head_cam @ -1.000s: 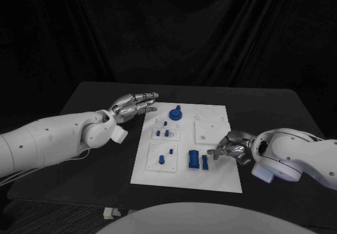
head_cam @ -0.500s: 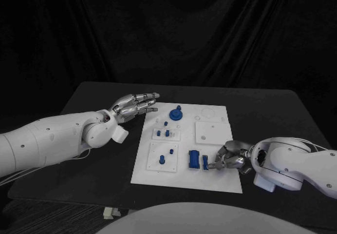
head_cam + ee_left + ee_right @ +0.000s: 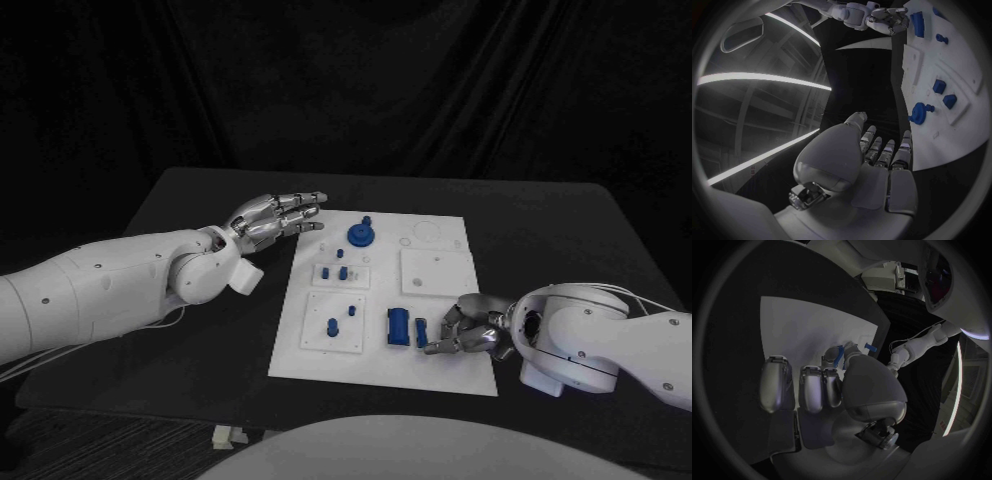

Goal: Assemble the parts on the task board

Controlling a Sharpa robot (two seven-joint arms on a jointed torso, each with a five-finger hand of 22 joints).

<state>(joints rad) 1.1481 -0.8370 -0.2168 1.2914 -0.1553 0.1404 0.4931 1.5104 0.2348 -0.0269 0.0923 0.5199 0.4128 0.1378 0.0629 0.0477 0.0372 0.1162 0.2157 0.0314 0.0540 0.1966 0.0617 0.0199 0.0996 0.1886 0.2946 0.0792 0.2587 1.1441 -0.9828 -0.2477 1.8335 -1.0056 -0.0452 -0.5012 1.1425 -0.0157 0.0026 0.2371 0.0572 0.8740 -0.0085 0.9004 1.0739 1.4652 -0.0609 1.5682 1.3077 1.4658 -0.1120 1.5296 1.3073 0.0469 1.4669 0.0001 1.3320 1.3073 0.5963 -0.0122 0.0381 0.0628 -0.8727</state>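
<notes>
Black bench [image 3: 188, 330] carries one white task board [image 3: 433, 365]. Left hand [image 3: 271, 216] hovers beside its far corner, fingers loosely apart, holding nothing. Right hand [image 3: 469, 328] is at one slim blue part [image 3: 421, 333] beside a taller blue block [image 3: 397, 327].

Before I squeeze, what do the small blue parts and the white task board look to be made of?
The small blue parts look like matte moulded or printed plastic: uniform colour, no glint. The white task board looks like rigid matte plastic, flat with raised square panels; painted metal can't be excluded. The right hand is at the narrow blue piece.
</notes>
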